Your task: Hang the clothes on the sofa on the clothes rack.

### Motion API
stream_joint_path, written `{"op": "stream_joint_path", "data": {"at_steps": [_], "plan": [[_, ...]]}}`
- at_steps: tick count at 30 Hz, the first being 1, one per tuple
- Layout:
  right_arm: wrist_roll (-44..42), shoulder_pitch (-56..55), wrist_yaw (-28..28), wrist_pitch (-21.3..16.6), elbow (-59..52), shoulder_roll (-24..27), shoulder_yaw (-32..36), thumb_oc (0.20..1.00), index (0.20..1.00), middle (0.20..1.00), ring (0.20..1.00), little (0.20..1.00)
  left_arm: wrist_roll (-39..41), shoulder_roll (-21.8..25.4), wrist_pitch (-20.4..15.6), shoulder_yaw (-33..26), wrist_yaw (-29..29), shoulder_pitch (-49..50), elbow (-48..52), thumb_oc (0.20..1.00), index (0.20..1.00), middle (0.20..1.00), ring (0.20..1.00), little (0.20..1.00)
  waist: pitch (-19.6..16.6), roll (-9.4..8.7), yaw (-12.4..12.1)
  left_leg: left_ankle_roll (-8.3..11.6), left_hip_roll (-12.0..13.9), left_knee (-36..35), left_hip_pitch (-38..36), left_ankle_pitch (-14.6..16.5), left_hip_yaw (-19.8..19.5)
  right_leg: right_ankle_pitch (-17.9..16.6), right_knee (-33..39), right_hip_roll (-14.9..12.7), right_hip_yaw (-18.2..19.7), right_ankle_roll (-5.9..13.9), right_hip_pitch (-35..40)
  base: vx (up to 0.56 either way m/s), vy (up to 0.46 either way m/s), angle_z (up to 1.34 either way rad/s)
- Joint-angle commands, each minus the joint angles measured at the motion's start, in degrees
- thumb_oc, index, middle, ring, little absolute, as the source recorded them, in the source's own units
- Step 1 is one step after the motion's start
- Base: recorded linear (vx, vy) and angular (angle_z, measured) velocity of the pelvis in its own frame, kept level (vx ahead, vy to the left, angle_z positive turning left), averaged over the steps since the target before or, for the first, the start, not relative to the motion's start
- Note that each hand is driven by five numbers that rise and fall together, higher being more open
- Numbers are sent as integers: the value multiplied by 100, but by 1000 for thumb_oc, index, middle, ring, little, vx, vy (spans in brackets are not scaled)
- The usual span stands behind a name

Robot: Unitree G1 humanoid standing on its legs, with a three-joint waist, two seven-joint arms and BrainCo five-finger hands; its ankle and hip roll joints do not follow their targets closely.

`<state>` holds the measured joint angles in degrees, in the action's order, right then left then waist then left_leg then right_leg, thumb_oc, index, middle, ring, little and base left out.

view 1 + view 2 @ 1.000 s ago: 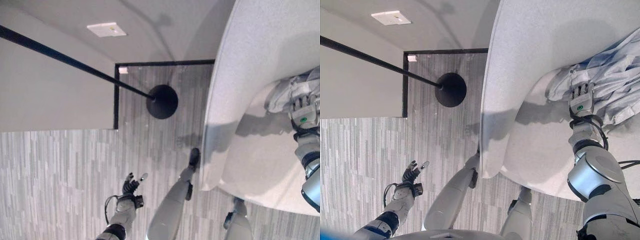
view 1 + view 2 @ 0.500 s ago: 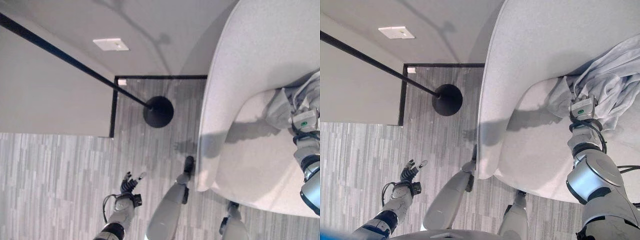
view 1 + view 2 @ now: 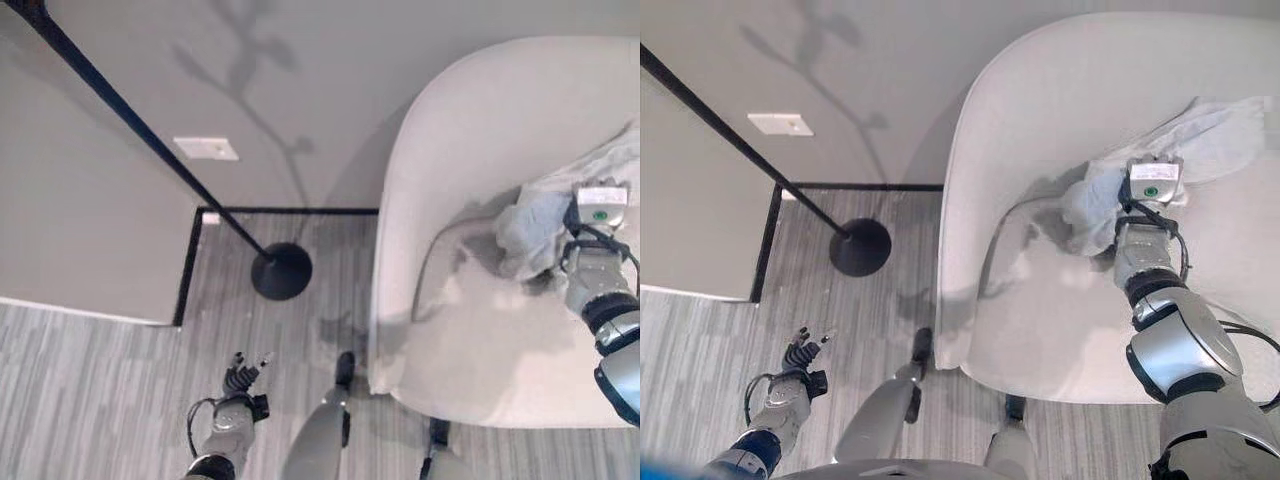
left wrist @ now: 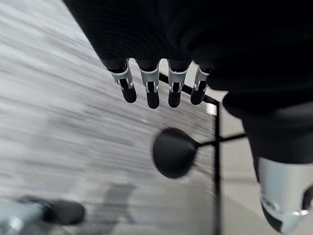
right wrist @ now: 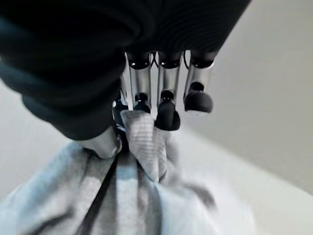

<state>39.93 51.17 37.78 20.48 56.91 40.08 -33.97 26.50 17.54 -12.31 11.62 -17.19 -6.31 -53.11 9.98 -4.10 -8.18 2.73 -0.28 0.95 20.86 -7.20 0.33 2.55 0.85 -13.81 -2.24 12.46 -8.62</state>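
- Right hand [image 3: 1148,205] pinches a fold of the clothes [image 5: 142,142] between thumb and fingers, above the sofa [image 3: 1040,300] seat.
- Rack [image 3: 280,272] stands well apart, toward the robot's left.
- Left hand [image 3: 238,378] hangs spread over the floor, nearer the rack.

Pale grey clothes [image 3: 1220,130] (dark cord), off-white sofa [image 3: 1040,110], black rack [image 3: 281,272]

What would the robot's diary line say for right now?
right hand: pinching grey garment above sofa | left hand: open, idle over floor | clothes rack: bare
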Motion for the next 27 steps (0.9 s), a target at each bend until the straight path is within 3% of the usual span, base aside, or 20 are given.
{"op": "stream_joint_path", "data": {"at_steps": [1, 6, 11, 16, 23, 27], "plan": [[-212, 291, 518, 20, -645, 420, 196, 200, 200, 200, 200, 200, -340, 175, 3, 11, -124, -75, 59, 1000, 1000, 1000, 1000, 1000, -92, -164, 0, -59, 211, 477, 31, 693, -130, -448, 415, 230, -118, -441, 266, 21, -46, -3], [-280, 235, 686, -111, -1918, 696, 848, 200, 200, 200, 200, 200, -583, 114, 141, -67, -112, 99, 110, 1000, 1000, 1000, 1000, 1000, -473, -207, 140, -19, 377, 56, -522, 555, -73, -394, 415, 329, -116, -476, 554, 24, -37, -3], [-432, 219, 743, -263, -2486, 868, 1228, 200, 200, 200, 200, 200, -710, 103, 217, -87, -58, 272, 237, 1000, 1000, 1000, 1000, 1000, -722, -219, 184, 34, 492, -349, -938, 399, -24, -343, 415, 428, -92, -500, 755, 14, -22, -1], [-708, 369, 801, -508, -3152, 1195, 1628, 200, 200, 200, 200, 200, -1234, 127, 339, 98, -101, 485, 776, 1000, 1000, 1000, 1000, 1000, -1044, -208, 289, 227, 679, -595, -1148, 201, -7, -273, 415, 573, -170, -541, 970, -17, -28, -3], [-1074, 881, 858, -701, -3299, 1281, 1551, 200, 200, 200, 200, 200, -1781, 151, 405, 287, -359, 425, 973, 1000, 1000, 1000, 1000, 1000, -1152, -214, 363, 301, 746, -595, -1198, 187, -15, -262, 415, 626, -184, -568, 1036, -25, -7, 0], [-1479, 1556, 850, -837, -3386, 1052, 1249, 200, 200, 200, 200, 200, -1926, 80, 391, 384, -742, 189, 894, 1000, 1000, 1000, 1000, 1000, -1276, -281, 398, 331, 789, -595, -1332, 214, -15, -251, 415, 659, -119, -606, 1132, 6, -7, -4]]}}
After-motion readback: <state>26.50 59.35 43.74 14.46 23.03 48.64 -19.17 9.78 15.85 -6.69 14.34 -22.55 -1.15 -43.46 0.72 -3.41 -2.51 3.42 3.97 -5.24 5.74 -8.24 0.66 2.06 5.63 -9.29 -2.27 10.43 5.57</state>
